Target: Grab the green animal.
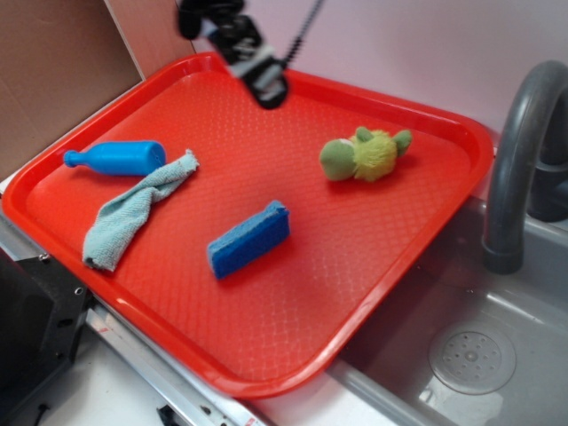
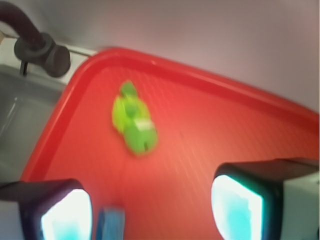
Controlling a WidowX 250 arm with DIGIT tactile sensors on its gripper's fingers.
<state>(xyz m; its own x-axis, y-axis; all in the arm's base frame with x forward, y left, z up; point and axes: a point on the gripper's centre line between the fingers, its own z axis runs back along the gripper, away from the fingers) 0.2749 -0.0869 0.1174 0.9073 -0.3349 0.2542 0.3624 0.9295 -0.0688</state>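
Observation:
The green animal [image 1: 366,154], a small fuzzy plush with a yellow-green body and darker green head, lies on the red tray [image 1: 382,266] at its far right. In the blurred wrist view it [image 2: 134,120] lies ahead of the jaws, well beyond the fingertips and a little left of centre. My gripper [image 1: 266,86] hangs high over the far middle of the tray, left of the animal and apart from it. In the wrist view the gripper [image 2: 150,210] is open and empty, its two fingers [image 2: 65,215] wide apart.
A blue sponge [image 1: 249,238] lies mid-tray, and its end shows in the wrist view [image 2: 111,225]. A pale teal cloth [image 1: 133,211] and a blue bottle [image 1: 117,157] lie at the left. A grey sink [image 1: 479,355] with a dark faucet [image 1: 515,151] sits right of the tray.

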